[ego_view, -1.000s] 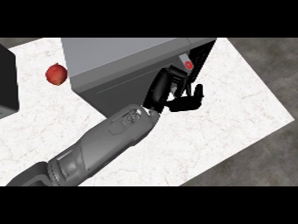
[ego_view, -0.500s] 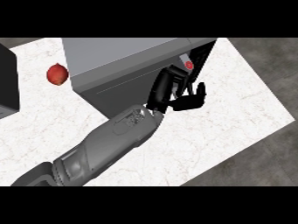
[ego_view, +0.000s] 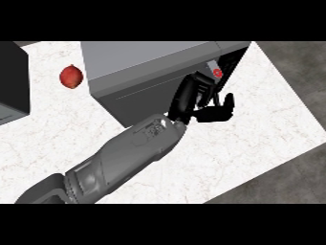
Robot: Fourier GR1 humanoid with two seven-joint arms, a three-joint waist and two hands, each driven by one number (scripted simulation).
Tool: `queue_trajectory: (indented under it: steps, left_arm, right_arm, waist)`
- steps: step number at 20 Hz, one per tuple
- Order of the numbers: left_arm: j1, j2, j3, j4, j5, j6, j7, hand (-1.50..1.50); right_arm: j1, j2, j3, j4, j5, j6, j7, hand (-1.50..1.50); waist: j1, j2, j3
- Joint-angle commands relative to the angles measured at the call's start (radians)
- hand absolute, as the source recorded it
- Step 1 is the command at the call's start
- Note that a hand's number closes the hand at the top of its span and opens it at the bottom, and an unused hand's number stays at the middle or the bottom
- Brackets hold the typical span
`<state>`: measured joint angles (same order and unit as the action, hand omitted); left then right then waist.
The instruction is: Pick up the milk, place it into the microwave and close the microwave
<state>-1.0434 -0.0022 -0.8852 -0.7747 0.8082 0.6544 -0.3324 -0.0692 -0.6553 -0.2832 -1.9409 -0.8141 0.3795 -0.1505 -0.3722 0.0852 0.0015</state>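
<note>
Our left hand (ego_view: 202, 101) is at the mouth of the microwave (ego_view: 151, 76), but we cannot tell how its fingers are set. Just beyond them, inside the opening, shows a sliver of the milk (ego_view: 215, 71) with its red cap. We judge it a light, stiff, smooth carton, best held round its sides.

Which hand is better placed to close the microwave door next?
Left. The left hand is at the microwave's opening, beside its open door; the right hand is not in view.
</note>
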Motion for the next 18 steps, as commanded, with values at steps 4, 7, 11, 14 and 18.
queue_trajectory:
  steps: [4, 7, 11, 14, 18]
  left_arm:
    - [-0.005, 0.074, 0.067, 0.159, 0.047, 0.003, 0.003, 1.5]
    - [-0.003, 0.081, 0.042, 0.178, 0.055, -0.018, -0.002, 1.5]
    - [-0.002, 0.109, 0.044, 0.181, 0.087, -0.044, -0.016, -1.5]
    - [0.003, 0.115, 0.031, 0.184, 0.1, -0.069, -0.025, -1.5]
    - [-0.002, 0.105, 0.022, 0.187, 0.12, -0.085, -0.033, -1.5]
  right_arm:
    - [0.016, -0.016, -0.046, -0.018, -0.026, -0.019, 0.015, -1.5]
    - [0.018, -0.027, -0.061, -0.03, -0.039, -0.018, 0.02, -1.5]
    - [0.045, -0.028, -0.084, -0.037, -0.045, -0.033, 0.031, -1.5]
    - [0.048, -0.034, -0.099, -0.044, -0.054, -0.039, 0.037, -1.5]
    - [0.059, -0.031, -0.107, -0.069, -0.076, -0.046, 0.046, -1.5]
  waist:
    - [0.055, 0.006, -0.003]
    - [0.074, 0.005, -0.003]
    - [0.096, 0.003, -0.004]
    - [0.115, 0.007, -0.005]
    - [0.122, 0.0, -0.004]
